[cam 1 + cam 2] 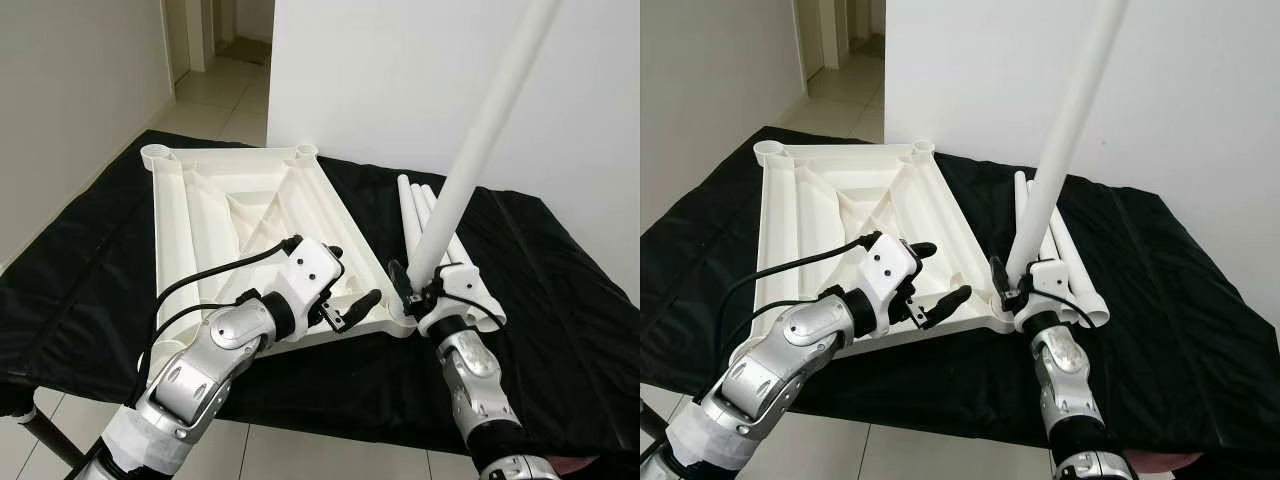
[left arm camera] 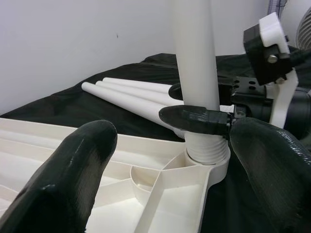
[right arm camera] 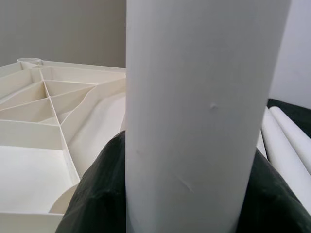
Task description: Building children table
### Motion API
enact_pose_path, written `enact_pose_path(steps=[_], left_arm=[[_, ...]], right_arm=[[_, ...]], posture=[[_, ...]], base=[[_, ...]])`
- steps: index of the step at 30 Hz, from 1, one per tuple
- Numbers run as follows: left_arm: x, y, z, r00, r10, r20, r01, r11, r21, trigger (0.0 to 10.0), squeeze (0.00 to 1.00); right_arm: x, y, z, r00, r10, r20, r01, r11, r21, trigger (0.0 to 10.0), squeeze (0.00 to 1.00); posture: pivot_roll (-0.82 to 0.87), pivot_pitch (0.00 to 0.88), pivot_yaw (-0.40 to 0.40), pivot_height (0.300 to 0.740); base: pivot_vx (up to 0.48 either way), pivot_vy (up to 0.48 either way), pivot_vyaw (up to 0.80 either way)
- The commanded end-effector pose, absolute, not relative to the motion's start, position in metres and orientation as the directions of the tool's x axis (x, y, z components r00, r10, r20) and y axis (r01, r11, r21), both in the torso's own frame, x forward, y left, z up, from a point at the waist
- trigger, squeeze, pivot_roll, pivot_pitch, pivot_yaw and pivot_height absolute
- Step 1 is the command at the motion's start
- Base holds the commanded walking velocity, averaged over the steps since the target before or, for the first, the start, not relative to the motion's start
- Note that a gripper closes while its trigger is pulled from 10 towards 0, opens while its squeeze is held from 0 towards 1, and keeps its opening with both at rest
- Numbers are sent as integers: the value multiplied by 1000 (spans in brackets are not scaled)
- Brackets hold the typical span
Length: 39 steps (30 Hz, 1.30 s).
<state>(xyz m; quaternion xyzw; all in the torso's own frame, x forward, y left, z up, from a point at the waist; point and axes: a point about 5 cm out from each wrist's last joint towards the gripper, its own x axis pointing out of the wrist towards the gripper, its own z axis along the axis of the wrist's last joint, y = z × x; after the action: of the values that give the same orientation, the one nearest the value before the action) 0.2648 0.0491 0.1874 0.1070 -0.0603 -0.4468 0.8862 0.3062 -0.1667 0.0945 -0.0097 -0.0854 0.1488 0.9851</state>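
Observation:
A white plastic tabletop (image 1: 240, 200) lies upside down on the black-covered table, its ribbed underside up. A long white leg (image 1: 480, 140) stands tilted in the near right corner socket (image 2: 206, 162), its threaded end in the socket's mouth. My right gripper (image 1: 415, 290) is shut on the leg just above the socket; the leg (image 3: 199, 116) sits between its dark fingers. My left gripper (image 1: 352, 283) hovers open over the tabletop's near right part, a short way left of the socket, its fingers (image 2: 73, 170) spread.
Three more white legs (image 1: 415, 205) lie side by side on the black cloth (image 1: 560, 280) right of the tabletop. A white wall stands behind the table. A tiled corridor runs off at the far left. The table's near edge is just below my arms.

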Motion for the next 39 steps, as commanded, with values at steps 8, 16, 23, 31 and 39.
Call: enact_pose_path(steps=[8,16,23,31,39], left_arm=[[260,47,191,523,-852,-5,825,505,252,10000,0],[261,47,192,523,-852,-4,824,505,258,10000,0],[261,48,193,522,-853,-5,824,503,260,10000,0],[262,48,194,519,-855,-6,825,499,264,10000,0],[262,47,194,519,-855,-3,825,499,265,10000,0]], right_arm=[[279,-173,48,954,301,-8,-301,953,-15,10000,0],[267,-173,41,960,277,29,-278,960,27,10000,0],[266,-171,32,970,241,-24,-239,968,72,10000,0],[275,-173,31,970,230,-74,-221,968,120,10000,0],[279,-174,25,952,253,-171,-236,965,113,10000,0]], posture=[[47,0,-75,740],[48,0,-70,740],[49,0,-66,740],[50,0,-63,740],[49,0,-69,740]], base=[[0,0,0],[0,0,0],[0,0,0],[0,0,0],[0,0,0]])
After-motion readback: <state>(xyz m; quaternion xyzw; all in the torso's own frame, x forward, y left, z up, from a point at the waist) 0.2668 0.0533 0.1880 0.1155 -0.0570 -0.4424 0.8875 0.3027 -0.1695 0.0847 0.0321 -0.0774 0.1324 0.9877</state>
